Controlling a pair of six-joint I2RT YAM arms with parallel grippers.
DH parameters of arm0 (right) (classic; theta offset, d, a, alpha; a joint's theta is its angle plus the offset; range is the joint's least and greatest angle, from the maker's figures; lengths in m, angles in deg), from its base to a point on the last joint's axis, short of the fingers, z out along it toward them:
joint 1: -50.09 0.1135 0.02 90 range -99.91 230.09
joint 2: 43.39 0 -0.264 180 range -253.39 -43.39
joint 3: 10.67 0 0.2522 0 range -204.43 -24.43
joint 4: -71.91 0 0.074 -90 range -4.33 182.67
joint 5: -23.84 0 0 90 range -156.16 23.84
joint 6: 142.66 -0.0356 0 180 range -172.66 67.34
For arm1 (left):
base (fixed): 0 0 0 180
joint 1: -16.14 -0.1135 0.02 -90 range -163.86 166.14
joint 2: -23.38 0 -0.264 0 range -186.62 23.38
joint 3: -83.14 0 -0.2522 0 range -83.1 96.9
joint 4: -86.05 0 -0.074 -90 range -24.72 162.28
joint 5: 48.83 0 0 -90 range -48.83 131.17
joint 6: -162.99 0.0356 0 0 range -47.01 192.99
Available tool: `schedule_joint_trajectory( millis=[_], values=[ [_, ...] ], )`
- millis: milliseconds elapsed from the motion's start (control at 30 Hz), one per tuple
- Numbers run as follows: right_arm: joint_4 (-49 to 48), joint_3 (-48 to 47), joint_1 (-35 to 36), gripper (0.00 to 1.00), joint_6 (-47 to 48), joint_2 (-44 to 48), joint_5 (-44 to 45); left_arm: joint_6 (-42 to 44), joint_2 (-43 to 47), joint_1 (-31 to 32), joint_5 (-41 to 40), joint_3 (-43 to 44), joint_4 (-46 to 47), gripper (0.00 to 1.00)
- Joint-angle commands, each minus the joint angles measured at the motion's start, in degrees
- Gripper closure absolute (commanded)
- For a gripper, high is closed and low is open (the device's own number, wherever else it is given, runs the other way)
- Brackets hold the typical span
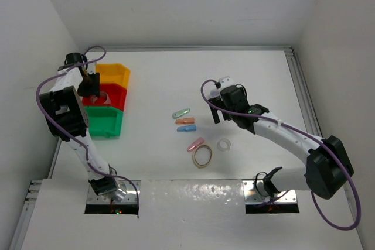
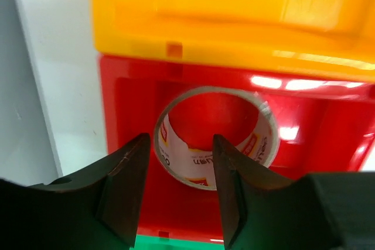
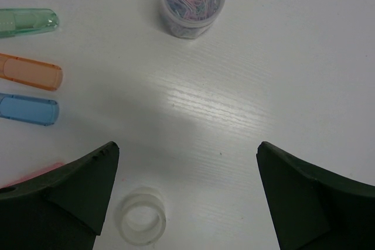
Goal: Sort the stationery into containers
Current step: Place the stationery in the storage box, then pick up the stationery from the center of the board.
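Note:
My left gripper (image 1: 91, 86) (image 2: 180, 141) is open and empty above the red bin (image 1: 114, 93) (image 2: 316, 139). The grey tape ring (image 1: 101, 96) (image 2: 187, 165) lies in that bin below the jaws, apart from them. The yellow-orange bin (image 1: 114, 74) (image 2: 234, 16) and the green bin (image 1: 105, 122) (image 2: 176, 243) flank it. My right gripper (image 1: 222, 115) (image 3: 187, 144) is open and empty above the table. Below it are the whitish ring (image 1: 220, 144) (image 3: 126, 221), the small cylinder (image 3: 193, 1), and the green (image 3: 26, 20), orange (image 3: 29, 71), blue (image 3: 28, 109) and pink (image 3: 35, 174) capsules. The tan band ring (image 1: 203, 167) lies near the pink capsule.
The three bins stand in a row at the far left, close to the left wall. The capsules (image 1: 184, 120) lie mid-table. A metal rail (image 1: 302, 92) runs along the right edge. The cylinder is hidden under the right arm in the top view.

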Motion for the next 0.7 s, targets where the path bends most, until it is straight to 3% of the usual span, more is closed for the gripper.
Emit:
schedule_joint_trajectory(
  millis=[0,133,267,333,367,400,467,500,600,667],
  values=[
    [0.4,-2.46,0.55,0.01,0.29,1.21,0.76,-1.91,2.04,-0.03,3.25,5.36,1.18,0.55],
    [1.89,-2.89,0.55,0.01,-0.67,2.18,-0.91,-4.37,6.26,1.46,7.75,9.57,2.5,0.55],
    [5.84,-2.55,0.55,0.04,-3.13,4.2,-3.81,-2.1,11.79,8.02,12.31,11.08,3.99,0.54],
    [6.29,-0.27,0.46,0.12,-4.36,6.83,-3.99,0.53,14.78,12.07,13.82,10.38,2.95,0.52],
    [6.2,1.66,0.29,0.17,-6.28,8.49,-4.07,1.15,15.66,17.14,13.99,9.77,0.76,0.52],
    [6.29,2.54,-0.24,0.31,-7.17,9.2,-4.42,2.29,15.85,19.98,14.25,8.37,-0.74,0.52],
    [6.46,5.0,-0.51,0.44,-9.89,10.79,-4.43,2.66,15.85,28.59,14.43,6.35,-3.82,0.54],
    [6.81,5.54,-0.85,0.57,-10.86,12.01,-4.08,2.39,15.94,31.14,14.43,3.64,-4.09,0.59],
    [9.18,7.56,-2.26,0.6,-15.34,13.25,-4.07,1.25,16.55,39.94,14.17,-0.5,-3.13,0.7],
    [11.64,8.88,-3.14,0.56,-18.68,12.64,-4.25,1.16,16.47,45.57,13.91,-1.31,-2.77,0.7]
  ],
)
